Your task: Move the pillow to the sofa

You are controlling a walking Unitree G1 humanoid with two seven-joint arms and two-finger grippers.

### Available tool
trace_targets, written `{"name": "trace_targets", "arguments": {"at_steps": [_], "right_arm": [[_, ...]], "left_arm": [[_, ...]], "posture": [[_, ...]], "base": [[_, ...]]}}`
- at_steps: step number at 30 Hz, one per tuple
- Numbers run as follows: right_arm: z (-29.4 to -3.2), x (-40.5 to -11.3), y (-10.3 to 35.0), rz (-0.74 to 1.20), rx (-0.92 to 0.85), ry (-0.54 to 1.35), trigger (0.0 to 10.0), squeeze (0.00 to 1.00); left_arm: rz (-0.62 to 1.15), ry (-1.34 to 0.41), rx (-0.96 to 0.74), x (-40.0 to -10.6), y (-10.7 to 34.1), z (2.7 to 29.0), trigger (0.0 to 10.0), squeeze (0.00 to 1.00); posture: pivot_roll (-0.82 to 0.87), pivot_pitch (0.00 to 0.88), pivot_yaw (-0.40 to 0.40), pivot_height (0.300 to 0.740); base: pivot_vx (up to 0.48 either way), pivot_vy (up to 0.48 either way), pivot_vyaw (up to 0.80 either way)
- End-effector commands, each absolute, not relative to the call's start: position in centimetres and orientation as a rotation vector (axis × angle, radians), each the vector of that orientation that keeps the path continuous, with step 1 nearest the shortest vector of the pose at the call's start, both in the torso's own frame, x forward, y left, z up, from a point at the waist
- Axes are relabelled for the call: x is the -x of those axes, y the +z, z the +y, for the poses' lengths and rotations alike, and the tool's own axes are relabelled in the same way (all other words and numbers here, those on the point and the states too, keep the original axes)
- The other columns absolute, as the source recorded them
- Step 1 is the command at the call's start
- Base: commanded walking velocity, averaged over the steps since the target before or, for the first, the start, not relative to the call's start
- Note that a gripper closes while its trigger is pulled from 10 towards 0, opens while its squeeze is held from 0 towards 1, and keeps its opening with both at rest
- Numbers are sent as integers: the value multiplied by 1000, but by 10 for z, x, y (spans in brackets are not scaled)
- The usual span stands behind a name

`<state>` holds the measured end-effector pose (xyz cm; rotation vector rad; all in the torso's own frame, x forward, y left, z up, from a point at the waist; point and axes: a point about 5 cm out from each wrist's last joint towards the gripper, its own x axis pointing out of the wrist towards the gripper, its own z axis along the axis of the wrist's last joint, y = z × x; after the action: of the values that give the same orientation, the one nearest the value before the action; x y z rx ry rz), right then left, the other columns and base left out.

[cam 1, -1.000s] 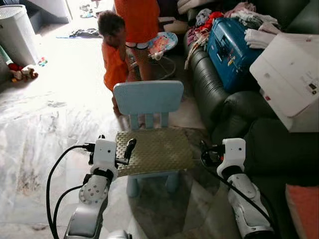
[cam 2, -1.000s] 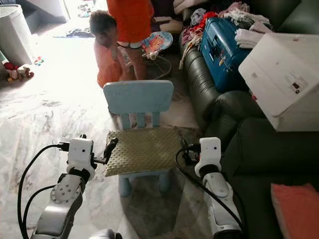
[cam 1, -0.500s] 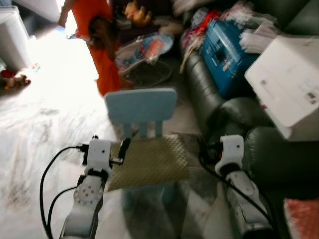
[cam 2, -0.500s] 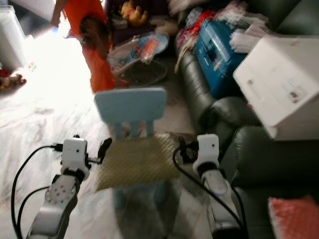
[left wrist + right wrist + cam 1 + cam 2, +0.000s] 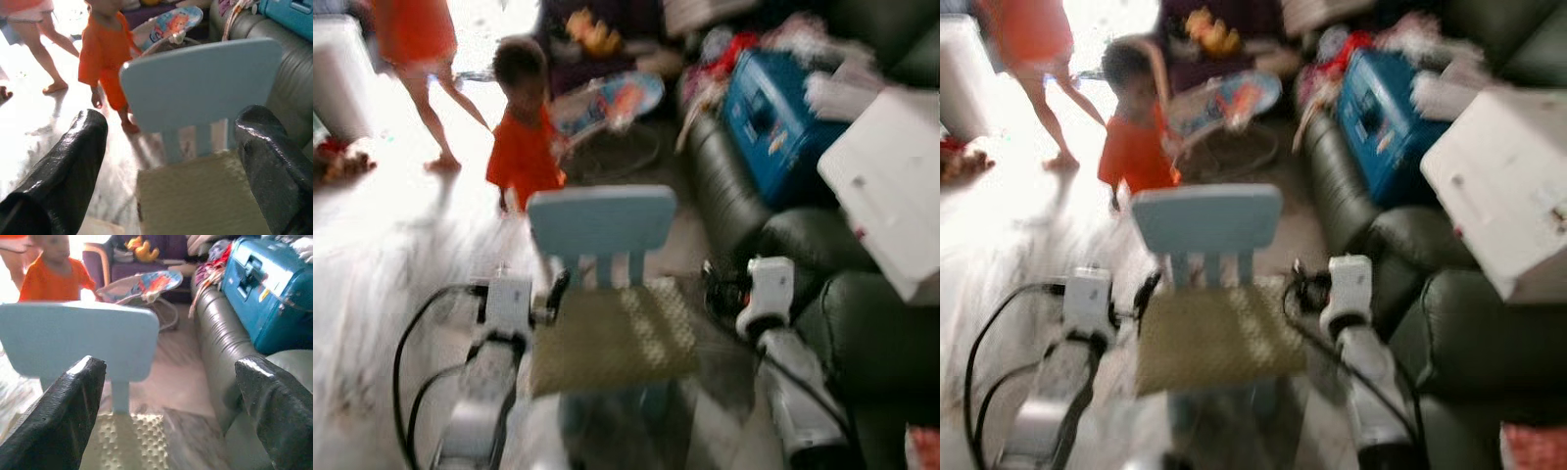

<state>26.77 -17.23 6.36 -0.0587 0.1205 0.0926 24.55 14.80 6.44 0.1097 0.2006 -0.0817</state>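
Observation:
A beige bumpy pillow (image 5: 612, 333) lies flat on the seat of a small light-blue child's chair (image 5: 602, 220). My left gripper (image 5: 550, 294) is at the pillow's left edge, open, with nothing between its fingers. At the pillow's right side my right gripper (image 5: 717, 290) is also open and empty. In the left wrist view the pillow (image 5: 200, 196) lies below the chair back (image 5: 200, 83), between the two black fingers (image 5: 73, 161). The right wrist view shows the pillow's corner (image 5: 134, 440) and the dark green sofa (image 5: 220, 338). The head views are blurred.
The dark green sofa (image 5: 773, 225) runs along the right, loaded with a blue suitcase (image 5: 773, 108), a white box (image 5: 891, 186) and clothes. A child in orange (image 5: 522, 137) stands just behind the chair. A person's legs (image 5: 421, 88) are at far left. A baby bouncer (image 5: 617, 103) sits behind.
The camera has shifted and blurred. The child still stands behind the chair and the other person has walked off to the left. Both grippers remain beside the pillow.

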Motion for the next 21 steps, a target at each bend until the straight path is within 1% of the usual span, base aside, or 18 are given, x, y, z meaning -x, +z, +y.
{"name": "trace_targets", "arguments": {"at_steps": [1, 3, 5, 14, 21], "right_arm": [[-181, -264, 59, 141, 67, 71, 10000, 0], [-181, -264, 59, 141, 65, 72, 10000, 0], [-181, -264, 59, 141, 64, 73, 10000, 0], [-181, -264, 59, 141, 68, 75, 10000, 0], [-180, -264, 60, 136, 78, 82, 10000, 0]], "left_arm": [[200, -112, -106, -246, 65, 139, 10000, 0], [191, -109, -112, -245, 66, 139, 10000, 0], [168, -104, -119, -246, 67, 138, 10000, 0], [177, -107, -113, -246, 67, 137, 10000, 0], [172, -119, -111, -246, 68, 135, 10000, 0]], "posture": [[-12, 0, -27, 740], [-11, 0, -27, 740], [-11, 0, -27, 740], [-10, 0, -27, 740], [-12, 0, -28, 740]], "base": [[0, 461, 0], [0, 459, 0], [0, 0, 0], [0, 0, 0], [0, 0, 561]]}}
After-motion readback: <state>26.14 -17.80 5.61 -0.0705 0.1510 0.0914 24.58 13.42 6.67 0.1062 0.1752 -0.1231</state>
